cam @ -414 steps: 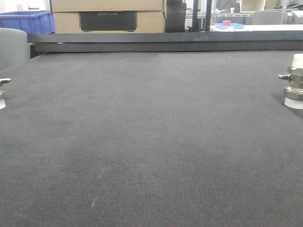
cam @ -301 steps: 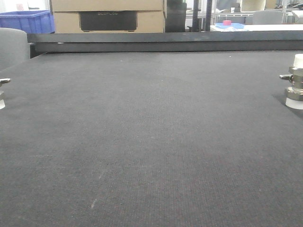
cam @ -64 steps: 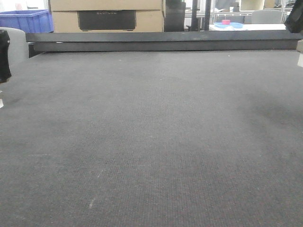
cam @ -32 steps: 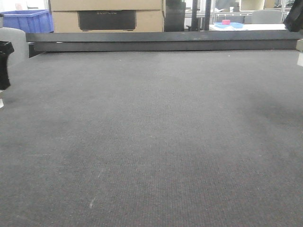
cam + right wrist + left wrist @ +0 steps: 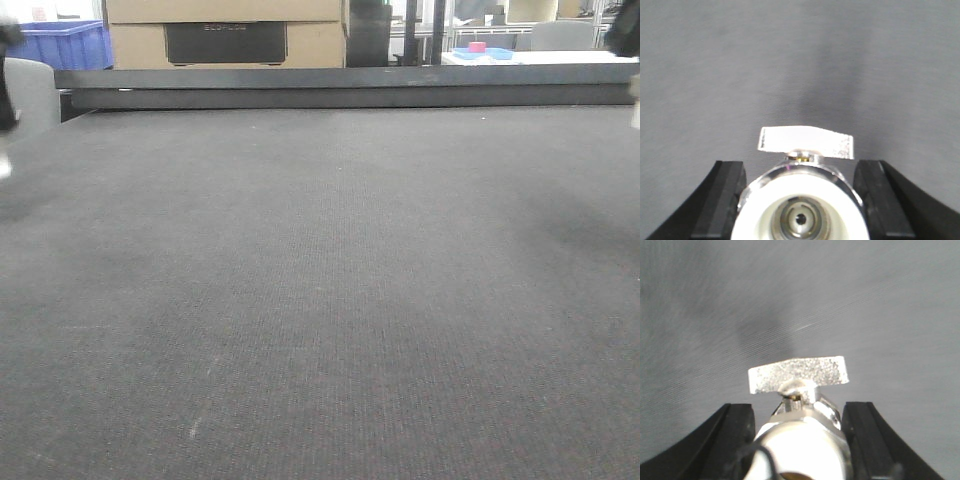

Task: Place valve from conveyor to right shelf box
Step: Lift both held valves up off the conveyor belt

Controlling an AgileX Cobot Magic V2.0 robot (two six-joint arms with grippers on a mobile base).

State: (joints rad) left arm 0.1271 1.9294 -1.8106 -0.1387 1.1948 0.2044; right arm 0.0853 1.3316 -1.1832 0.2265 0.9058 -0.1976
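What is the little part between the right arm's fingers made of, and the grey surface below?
The valve: shiny silvery metal by its reflections, with a matte white cap, probably plastic. The conveyor: dull dark grey, finely textured, perhaps woven fabric.

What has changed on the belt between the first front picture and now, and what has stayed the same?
Both valves were gripped and lifted. The left valve, which stood at the belt's left edge, now sits between the fingers of the left gripper. The right valve sits likewise in the right gripper. In the front view both have risen off the belt. The belt, cardboard box and blue bin stayed put.
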